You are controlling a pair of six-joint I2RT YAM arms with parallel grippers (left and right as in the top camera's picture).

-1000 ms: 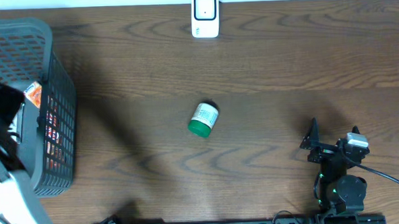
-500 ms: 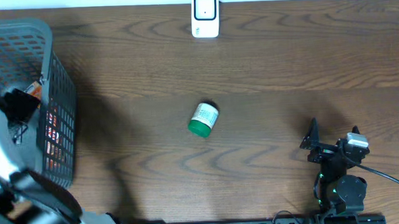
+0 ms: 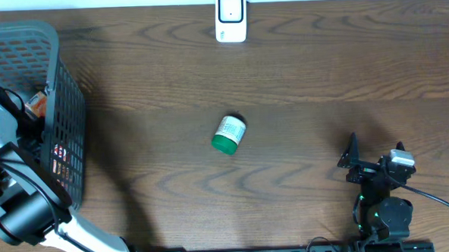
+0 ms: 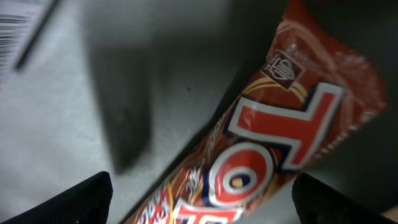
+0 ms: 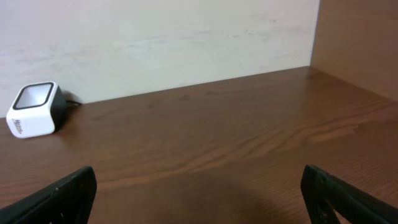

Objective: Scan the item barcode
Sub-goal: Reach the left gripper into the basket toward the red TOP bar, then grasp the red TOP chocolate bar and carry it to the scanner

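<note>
Left gripper (image 4: 205, 204) is down inside the grey plastic mesh basket (image 3: 62, 87), jaws spread and holding nothing, over a red-orange foil snack wrapper (image 4: 280, 137). The arm has swung further in since half a second ago. On the wrapper, "TO" is legible. Right of the basket, the green-capped white bottle (image 3: 229, 134) and white box scanner (image 3: 231, 18) are unmoved. Right gripper (image 5: 208, 199) is released and empty.

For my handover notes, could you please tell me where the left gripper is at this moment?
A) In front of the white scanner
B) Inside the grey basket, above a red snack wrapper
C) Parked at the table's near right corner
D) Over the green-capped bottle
B: the wrist camera shows the left gripper open just above a red snack wrapper, and the overhead view shows that arm down inside the grey basket.
</note>
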